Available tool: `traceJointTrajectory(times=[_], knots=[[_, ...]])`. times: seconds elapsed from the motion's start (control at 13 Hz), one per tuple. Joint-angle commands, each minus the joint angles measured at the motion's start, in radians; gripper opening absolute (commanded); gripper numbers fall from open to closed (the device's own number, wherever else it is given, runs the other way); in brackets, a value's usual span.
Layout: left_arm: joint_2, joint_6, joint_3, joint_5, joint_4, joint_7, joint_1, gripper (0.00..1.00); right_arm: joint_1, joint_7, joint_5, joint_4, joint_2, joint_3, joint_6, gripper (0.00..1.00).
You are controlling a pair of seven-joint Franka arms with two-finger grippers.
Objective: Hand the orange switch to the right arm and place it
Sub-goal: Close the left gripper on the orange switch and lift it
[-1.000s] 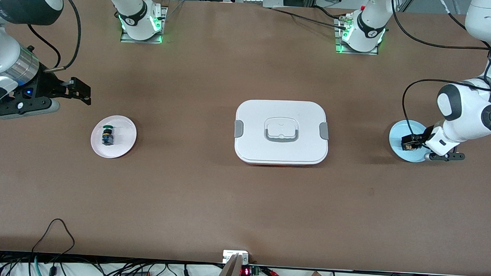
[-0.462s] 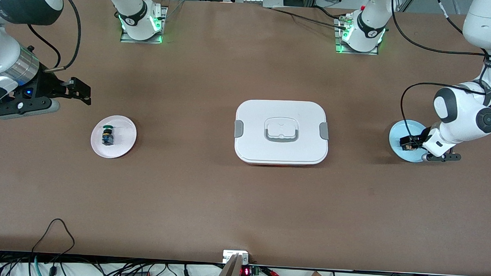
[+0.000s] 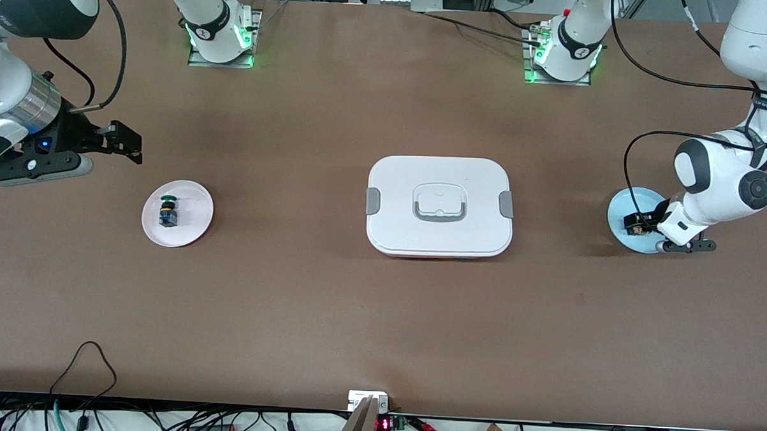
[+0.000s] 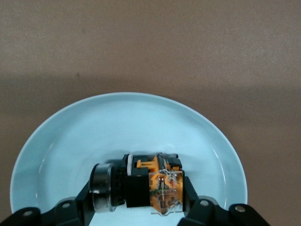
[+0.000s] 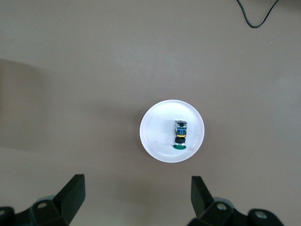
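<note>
The orange switch (image 4: 157, 186) lies on its side on a pale blue plate (image 4: 117, 122) at the left arm's end of the table. My left gripper (image 4: 139, 190) is down at the plate and shut on the switch, one black finger against each end. In the front view the switch (image 3: 638, 226) shows as a small dark lump at the left gripper (image 3: 642, 226) on the blue plate (image 3: 618, 214). My right gripper (image 3: 127, 148) waits open and empty over bare table near a white plate; in its wrist view the right gripper (image 5: 136, 183) shows nothing between its fingers.
A white plate (image 3: 192, 225) at the right arm's end holds a green-capped switch (image 3: 167, 211), also seen as the green-capped switch (image 5: 180, 134) on the white plate (image 5: 155, 122). A white lidded box (image 3: 440, 206) with grey latches sits mid-table. Cables hang at the table's near edge.
My left gripper has shut on the orange switch on the blue plate, and the left arm has settled slightly lower over it. The right arm has not moved.
</note>
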Motion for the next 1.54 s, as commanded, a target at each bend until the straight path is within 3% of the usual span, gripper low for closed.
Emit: traceJointTrajectory(times=[0.0, 0.38, 0.62, 1.08, 1.31, 1.46], knots=[[-0.005, -0.019, -0.01, 0.014, 0.013, 0.014, 0.009, 0.46, -0.005, 0.0, 0.017, 0.006, -0.005, 0.004, -0.001, 1.0], [-0.013, -0.35, -0.015, 0.012, 0.221, 0.069, -0.003, 0.43, -0.005, 0.0, 0.017, 0.006, -0.004, 0.004, 0.001, 1.0], [-0.011, -0.501, -0.064, -0.01, 0.329, 0.134, 0.014, 0.42, -0.005, -0.002, 0.007, 0.006, -0.002, 0.004, 0.057, 1.0], [-0.007, -0.592, -0.071, -0.453, 0.347, 0.542, 0.009, 0.41, -0.006, 0.004, 0.013, 0.01, -0.007, 0.004, 0.059, 1.0], [-0.001, -0.616, -0.108, -0.588, 0.344, 0.806, 0.006, 0.41, -0.008, 0.006, 0.016, 0.026, -0.004, 0.004, 0.056, 1.0], [0.001, -0.752, -0.142, -0.725, 0.344, 0.955, 0.011, 0.41, -0.003, 0.003, 0.017, 0.026, -0.004, 0.005, 0.051, 1.0]])
